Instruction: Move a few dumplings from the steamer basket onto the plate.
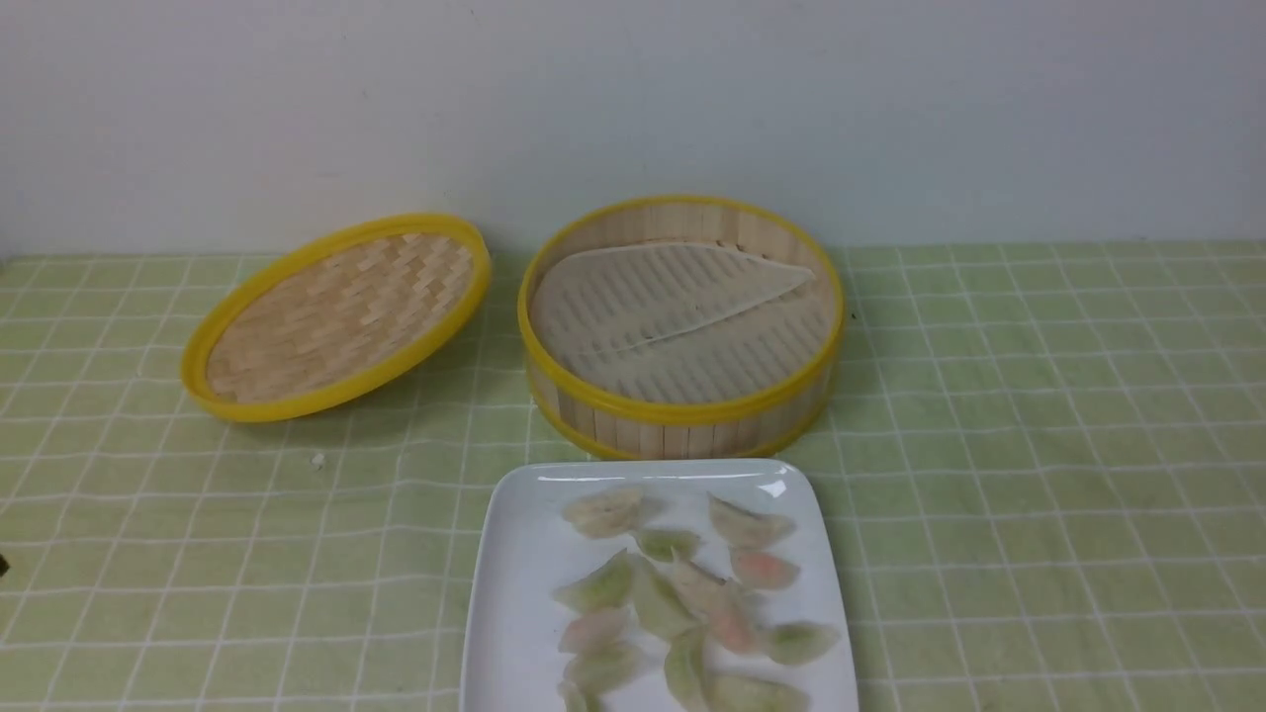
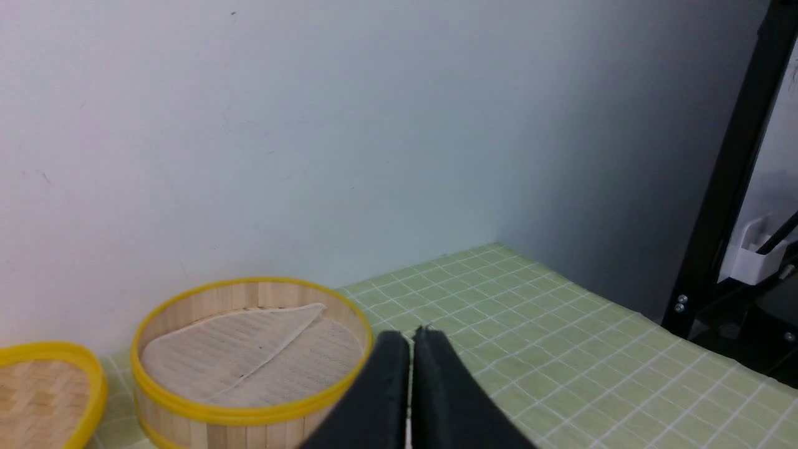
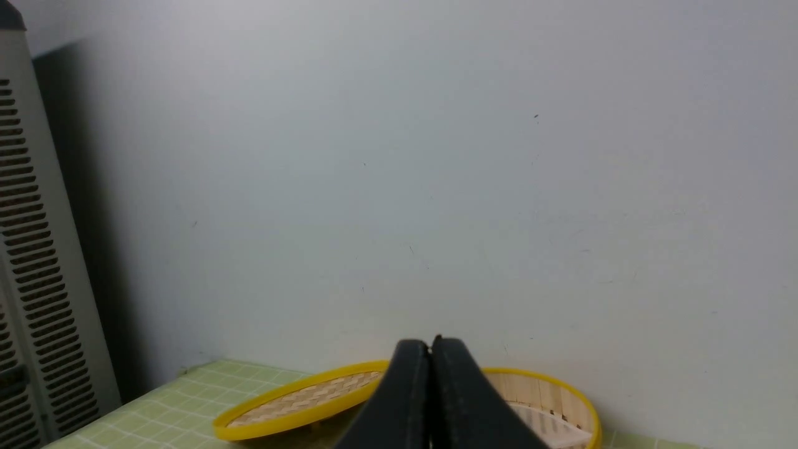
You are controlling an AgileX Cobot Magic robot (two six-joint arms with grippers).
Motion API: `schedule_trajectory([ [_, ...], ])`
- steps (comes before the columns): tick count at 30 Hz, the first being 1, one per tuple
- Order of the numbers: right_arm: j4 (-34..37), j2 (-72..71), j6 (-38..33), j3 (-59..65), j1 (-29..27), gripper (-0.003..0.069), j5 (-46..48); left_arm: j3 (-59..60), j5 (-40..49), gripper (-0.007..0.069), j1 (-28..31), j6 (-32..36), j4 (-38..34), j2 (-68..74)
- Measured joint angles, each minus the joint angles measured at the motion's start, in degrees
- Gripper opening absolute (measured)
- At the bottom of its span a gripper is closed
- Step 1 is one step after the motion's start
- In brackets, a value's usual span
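Observation:
The steamer basket (image 1: 680, 326) stands at the table's middle back with only its pale ribbed liner sheet (image 1: 673, 297) inside; no dumplings show in it. Several dumplings (image 1: 682, 593) lie on the white plate (image 1: 514, 564) just in front of the basket. Neither gripper shows in the front view. In the left wrist view my left gripper (image 2: 410, 340) is shut and empty, held above the table, with the basket (image 2: 249, 355) beyond it. In the right wrist view my right gripper (image 3: 430, 346) is shut and empty, with the basket (image 3: 555, 399) beyond it.
The shallow woven lid (image 1: 336, 316) leans tilted on the table, to the left of the basket; it also shows in the right wrist view (image 3: 299, 399). A green checked cloth (image 1: 1039, 445) covers the table. A white wall stands behind. A black frame post (image 2: 729, 168) stands past the table's right edge.

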Motion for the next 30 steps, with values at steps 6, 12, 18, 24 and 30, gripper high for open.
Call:
schedule_trajectory([
  [6,0.0,0.0,0.0,0.0,0.0,-0.0015,0.0,0.2,-0.3,-0.0006,0.0,0.0,1.1,0.0],
  [12,0.0,0.0,0.0,0.0,0.0,-0.0015,-0.1,6.4,-6.7,-0.0006,1.7,0.1,8.2,-0.5],
  [18,0.0,0.0,0.0,0.0,0.0,-0.0015,-0.1,19.5,-13.8,-0.0006,16.4,1.2,9.3,-3.0],
  [24,0.0,0.0,0.0,0.0,0.0,-0.0015,-0.1,31.8,-16.4,-0.0006,29.9,1.6,9.5,-10.2],
  [30,0.0,-0.1,0.0,0.0,0.0,-0.0015,-0.3,37.0,-10.6,-0.0006,31.5,1.9,9.7,-12.4],
])
